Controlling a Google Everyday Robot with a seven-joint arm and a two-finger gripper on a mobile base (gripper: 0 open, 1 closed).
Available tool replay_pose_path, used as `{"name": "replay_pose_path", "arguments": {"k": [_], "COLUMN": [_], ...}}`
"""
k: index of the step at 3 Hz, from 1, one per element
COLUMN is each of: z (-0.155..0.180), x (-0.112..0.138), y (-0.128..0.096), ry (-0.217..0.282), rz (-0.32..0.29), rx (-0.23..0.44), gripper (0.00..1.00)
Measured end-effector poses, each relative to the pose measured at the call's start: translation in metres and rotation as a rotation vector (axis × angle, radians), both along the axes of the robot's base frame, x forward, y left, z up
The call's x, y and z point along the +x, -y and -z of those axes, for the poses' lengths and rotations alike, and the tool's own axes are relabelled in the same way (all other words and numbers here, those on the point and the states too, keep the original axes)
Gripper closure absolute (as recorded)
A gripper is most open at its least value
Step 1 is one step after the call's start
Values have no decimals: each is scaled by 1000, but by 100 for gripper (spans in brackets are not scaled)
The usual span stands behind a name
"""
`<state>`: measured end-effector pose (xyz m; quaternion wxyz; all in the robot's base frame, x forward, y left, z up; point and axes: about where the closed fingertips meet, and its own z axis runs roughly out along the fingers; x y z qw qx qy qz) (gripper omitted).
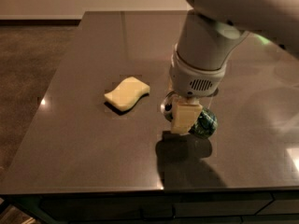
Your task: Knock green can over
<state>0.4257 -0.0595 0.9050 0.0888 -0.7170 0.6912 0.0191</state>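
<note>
Aluminium like this is light, thin-walled and slick: the green can (205, 123), seemingly tipped just right of the end effector (185, 118), needs only a sideways push. Whether that end effector grips anything, I cannot tell.

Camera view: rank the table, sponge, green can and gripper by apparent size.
1. table
2. sponge
3. gripper, low in front of the can, and green can: unranked, since the gripper hides part of the can.

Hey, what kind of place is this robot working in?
Probably an office kitchenette or break room: a dark polished counter, a yellow sponge lying on it, and a green can partly hidden by the gripper near the middle.
</note>
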Motion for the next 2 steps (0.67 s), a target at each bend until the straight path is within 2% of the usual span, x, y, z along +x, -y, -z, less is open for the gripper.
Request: {"name": "replay_pose_path", "arguments": {"k": [1,2], "z": [11,20], "x": [2,2], "y": [-2,-3], "ry": [-23,-45], "rz": [-25,-40], "rx": [-58,-89], "gripper": [58,35]}}
